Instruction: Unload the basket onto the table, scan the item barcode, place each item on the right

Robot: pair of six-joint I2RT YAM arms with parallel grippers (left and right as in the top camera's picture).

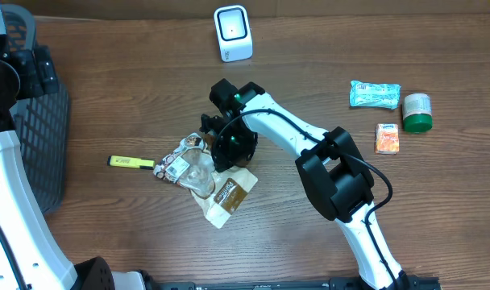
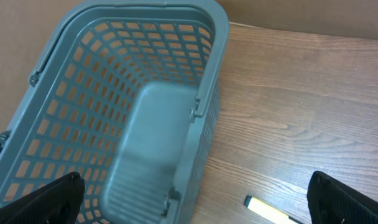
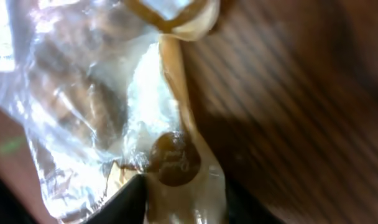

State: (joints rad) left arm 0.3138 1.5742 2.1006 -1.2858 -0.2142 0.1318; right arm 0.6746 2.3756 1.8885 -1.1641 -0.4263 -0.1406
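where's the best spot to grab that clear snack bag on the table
Pinch the thin tan sealed edge of the snack bag, coming down from above: the bag lies on the table, and its clear middle is puffy and crinkled. The right gripper has that seam between its fingers.

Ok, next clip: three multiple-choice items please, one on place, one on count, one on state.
1. The yellow marker lies: A) left of the snack bag; B) on top of it; C) right of it.
2. Small groceries grouped at far right: A) one; B) three; C) five.
3. The left claw is: A) open, empty; B) shut on something; C) out of view.
1A, overhead shows it left of the bag; 2B, teal packet, green-lidded jar, orange box; 3A, its fingers stand wide apart, nothing between.
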